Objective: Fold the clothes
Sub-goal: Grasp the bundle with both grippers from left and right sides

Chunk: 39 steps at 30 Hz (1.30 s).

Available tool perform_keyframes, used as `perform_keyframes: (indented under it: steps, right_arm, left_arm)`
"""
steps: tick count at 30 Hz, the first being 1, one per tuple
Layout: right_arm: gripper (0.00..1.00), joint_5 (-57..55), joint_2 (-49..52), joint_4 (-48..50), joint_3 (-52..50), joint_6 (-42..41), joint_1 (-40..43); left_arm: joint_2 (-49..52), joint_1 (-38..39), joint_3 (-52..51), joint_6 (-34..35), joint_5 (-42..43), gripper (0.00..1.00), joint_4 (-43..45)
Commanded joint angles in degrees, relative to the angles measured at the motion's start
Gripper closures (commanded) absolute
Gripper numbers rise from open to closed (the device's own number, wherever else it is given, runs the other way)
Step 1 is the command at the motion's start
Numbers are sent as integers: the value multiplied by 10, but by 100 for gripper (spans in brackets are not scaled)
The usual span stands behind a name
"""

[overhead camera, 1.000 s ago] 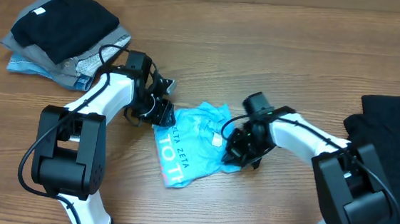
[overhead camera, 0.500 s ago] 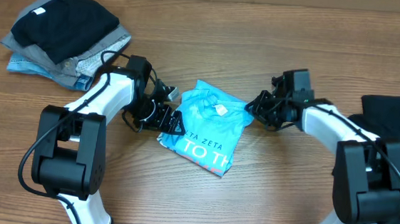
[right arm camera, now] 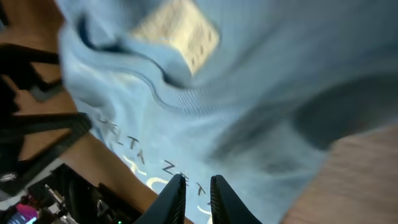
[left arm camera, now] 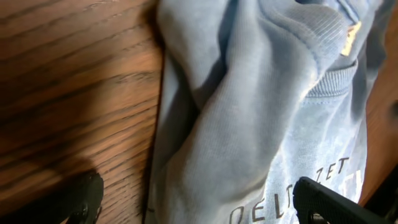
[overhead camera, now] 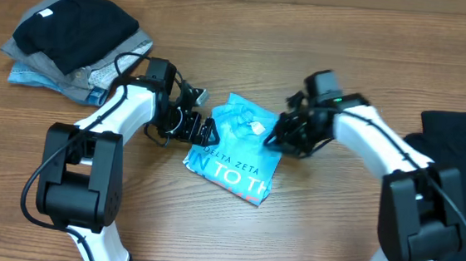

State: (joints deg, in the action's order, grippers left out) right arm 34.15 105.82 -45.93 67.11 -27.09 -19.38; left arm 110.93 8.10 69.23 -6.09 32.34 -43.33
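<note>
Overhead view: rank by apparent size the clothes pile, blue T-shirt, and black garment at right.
Largest: clothes pile.
Then blue T-shirt and black garment: they look alike, and the garment runs off frame, so unranked.

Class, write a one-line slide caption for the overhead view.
Roughly folded sky-blue T-shirt lies on a wooden table between the open left gripper and the shut right gripper.

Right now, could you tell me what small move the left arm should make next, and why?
Probably close the left gripper on the edge of the blue T-shirt: the jaws stand open astride that edge, and the shirt lies rumpled near its collar.
</note>
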Motion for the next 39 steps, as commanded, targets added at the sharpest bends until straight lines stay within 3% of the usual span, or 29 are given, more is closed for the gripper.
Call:
perform_keyframes:
  steps: [1,5,9,15,24,25,26,28,29,32,39]
  right_arm:
    - [83,-42,-2,11,-44,-96,-25]
    - [83,-97,-2,17,-95,-185,-30]
    - [86,-183,-2,31,-111,-185,5]
    - [86,-125,-3,45,-65,-31,68]
    - [86,2,-4,-70,53,58,73]
    - [86,23,-4,-71,58,67,68]
    - [86,38,-4,-71,60,72,61]
    - [86,45,-3,-69,60,72,46]
    - [86,38,-3,-69,59,70,37]
    - [85,-22,-3,-69,52,21,13]
    - [84,-76,-2,-4,-26,-108,-20]
  left_arm:
    - [-5,-7,0,14,4,0,-5]
    - [-5,-7,7,14,3,0,-24]
    - [-5,-10,25,14,3,0,-45]
    - [-5,-10,28,14,3,0,-44]
    - [-3,2,28,15,29,0,-39]
    - [-3,6,28,15,39,1,-35]
    - [-3,10,28,15,50,9,-27]
    - [-3,15,28,24,50,20,-12]
    - [-3,17,28,31,46,20,-4]
    - [1,17,28,57,46,2,7]
    - [37,26,23,81,51,0,-2]
